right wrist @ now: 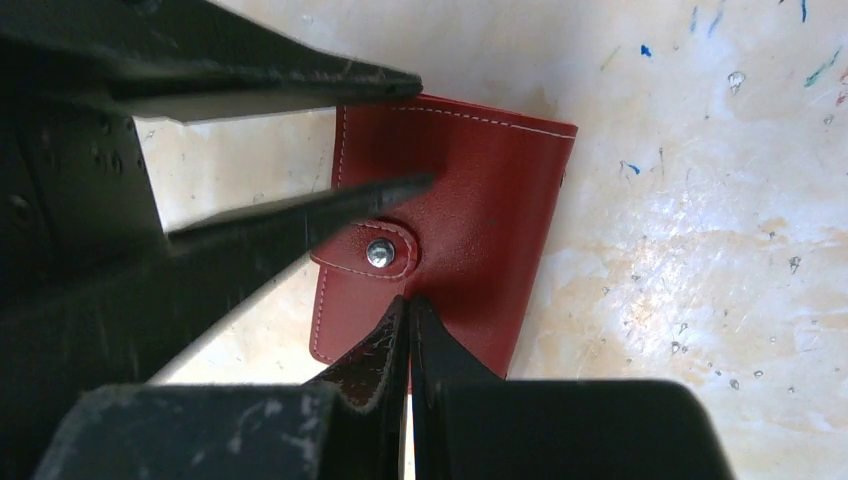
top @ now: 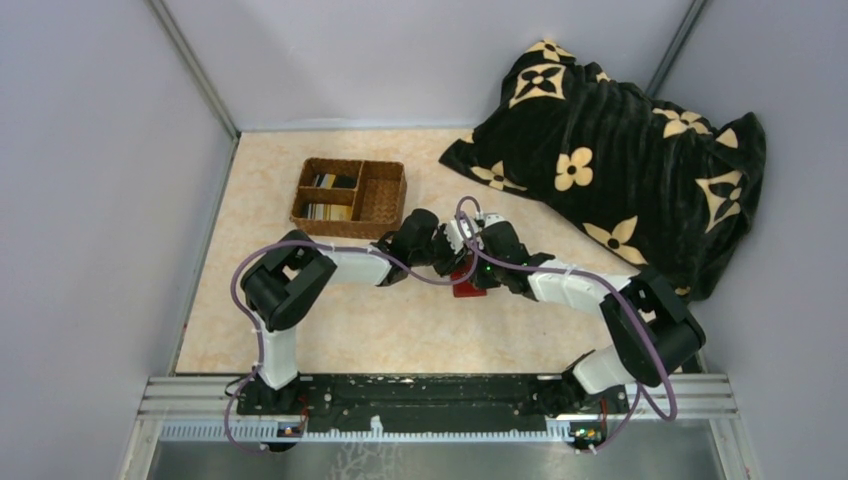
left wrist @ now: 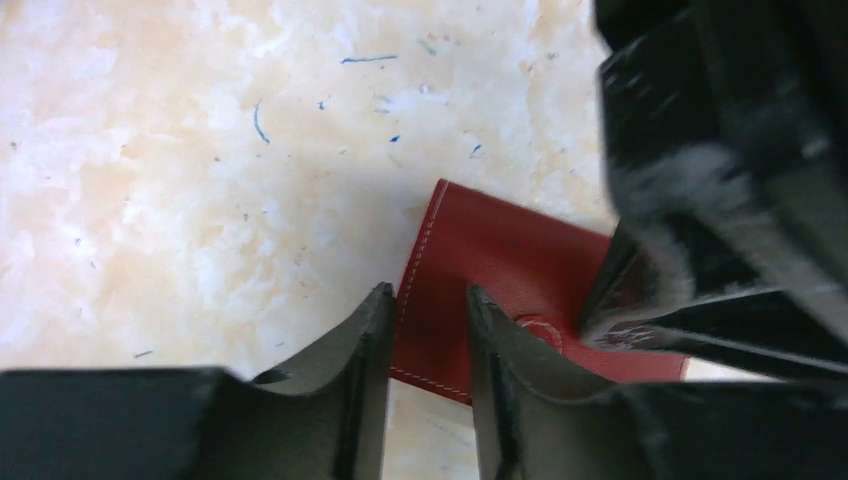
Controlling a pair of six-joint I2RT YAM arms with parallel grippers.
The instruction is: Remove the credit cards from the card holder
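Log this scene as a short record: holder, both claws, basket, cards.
card holder: red, closed, flat on the table, snap tab over its cover
left claw: open, fingers astride one holder edge
right claw: shut, tips on the holder beside the snap tab
wicker basket: back left, apart from the holder
cards: lying in the basket's two left compartments
blanket: black, flowered, back right

The left arm and the right arm are each built of white links between bulky black joints, looped by a purple cable, bolted to a black base rail, with a small green light at the right wrist and glossy black tapered fingers.
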